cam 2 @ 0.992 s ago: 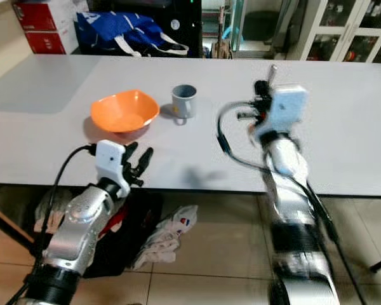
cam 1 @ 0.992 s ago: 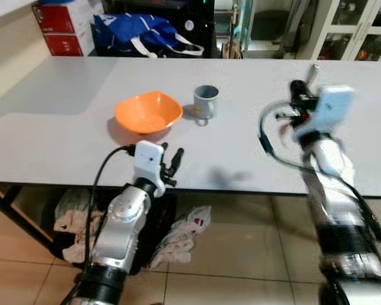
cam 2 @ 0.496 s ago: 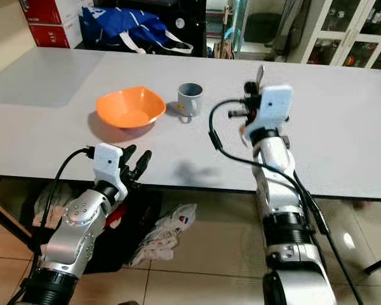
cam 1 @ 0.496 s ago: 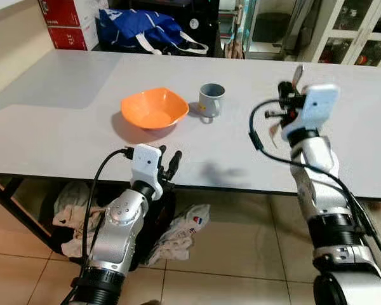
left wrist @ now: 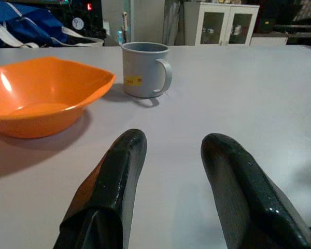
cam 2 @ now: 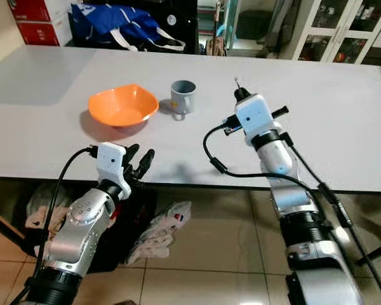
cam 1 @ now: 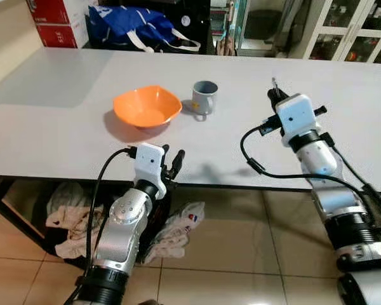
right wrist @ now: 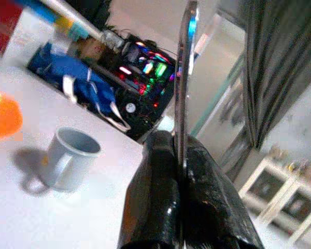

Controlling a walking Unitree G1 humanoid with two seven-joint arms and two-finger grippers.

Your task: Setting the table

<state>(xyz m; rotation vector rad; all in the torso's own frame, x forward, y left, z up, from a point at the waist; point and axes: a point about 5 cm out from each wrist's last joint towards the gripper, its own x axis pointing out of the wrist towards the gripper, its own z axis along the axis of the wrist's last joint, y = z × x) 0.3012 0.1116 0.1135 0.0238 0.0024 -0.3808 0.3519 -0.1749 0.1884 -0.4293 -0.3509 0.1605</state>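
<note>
Bowl (cam 1: 147, 106) left of mug (cam 1: 204, 98) on table (cam 1: 63, 121); bag (cam 1: 136, 25) behind, probably on floor.

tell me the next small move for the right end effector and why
Probably lower it toward the bare table right of the grey mug. The right end effector is shut on a thin metal utensil, held above the table, with the orange bowl and mug already set.

table (cam 1: 63, 121): bare from 3 to 9 o'clock along its near edge
obstacles: bowl (cam 1: 146, 107) at 11 o'clock, mug (cam 1: 204, 98) just beside it at 12
far edge: bag (cam 1: 136, 25), probably off the table
</note>
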